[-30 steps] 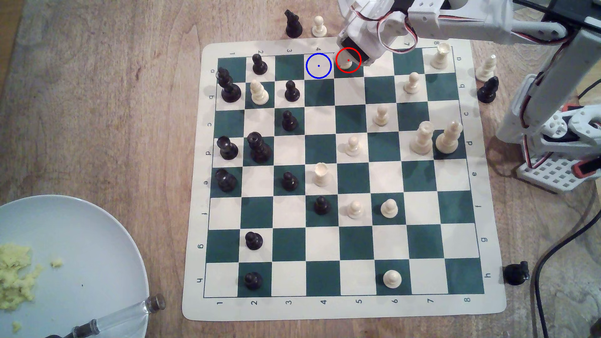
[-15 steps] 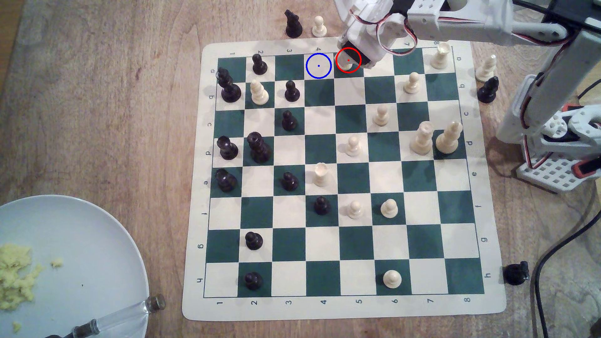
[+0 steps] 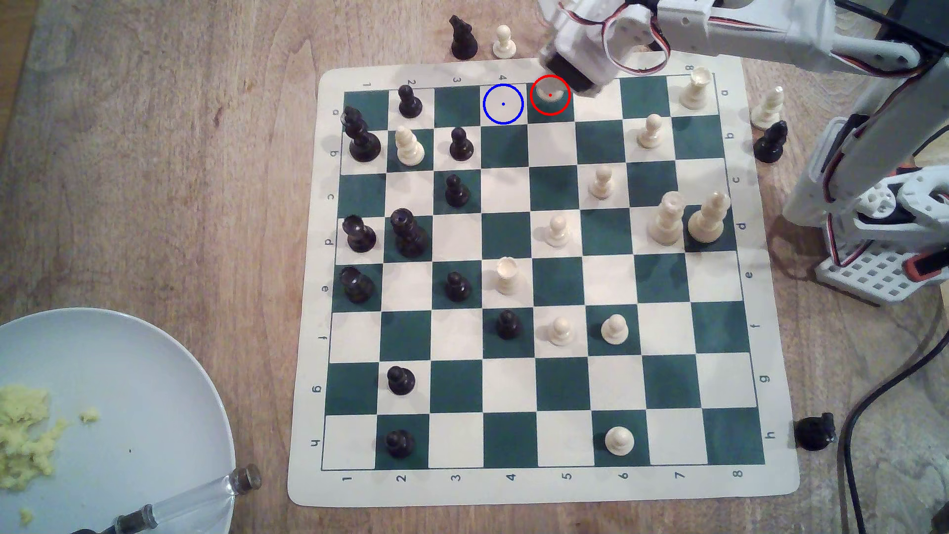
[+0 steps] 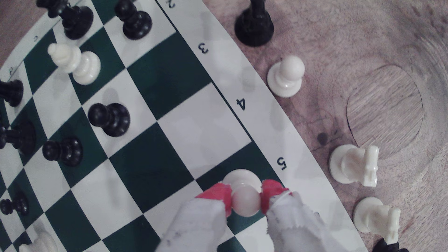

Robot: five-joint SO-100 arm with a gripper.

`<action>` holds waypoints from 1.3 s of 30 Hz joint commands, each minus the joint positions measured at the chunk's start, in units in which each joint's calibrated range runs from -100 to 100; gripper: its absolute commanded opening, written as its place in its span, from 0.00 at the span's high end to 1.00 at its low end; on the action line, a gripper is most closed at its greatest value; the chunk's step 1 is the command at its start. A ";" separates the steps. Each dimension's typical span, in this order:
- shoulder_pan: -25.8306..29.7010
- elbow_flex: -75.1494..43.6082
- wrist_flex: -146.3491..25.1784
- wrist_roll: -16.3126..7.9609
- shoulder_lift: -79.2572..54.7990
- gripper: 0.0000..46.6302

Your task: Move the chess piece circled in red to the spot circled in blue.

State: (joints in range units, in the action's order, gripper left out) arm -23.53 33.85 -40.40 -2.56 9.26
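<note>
Since half a second back my arm has pulled toward 1 o'clock, uncovering the cream pawn (image 4: 244,202) above its red-ringed dark square. My gripper (image 4: 245,199) pinches its ball head. The blue-ringed square (image 3: 503,104) sits adjacent at 9 o'clock in the exterior view.

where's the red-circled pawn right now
In the exterior view the cream pawn hangs above the top row's dark square, just right of the blue-ringed square, under the gripper.

The exterior view shows fourteen black pieces (image 3: 460,144), fourteen cream pieces (image 3: 614,328), one board (image 3: 562,385), one plate (image 3: 144,390).
</note>
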 commanded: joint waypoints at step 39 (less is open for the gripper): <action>3.15 -19.61 4.20 0.29 -16.64 0.76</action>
State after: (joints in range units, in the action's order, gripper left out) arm -20.35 18.39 -36.89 -2.32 -9.17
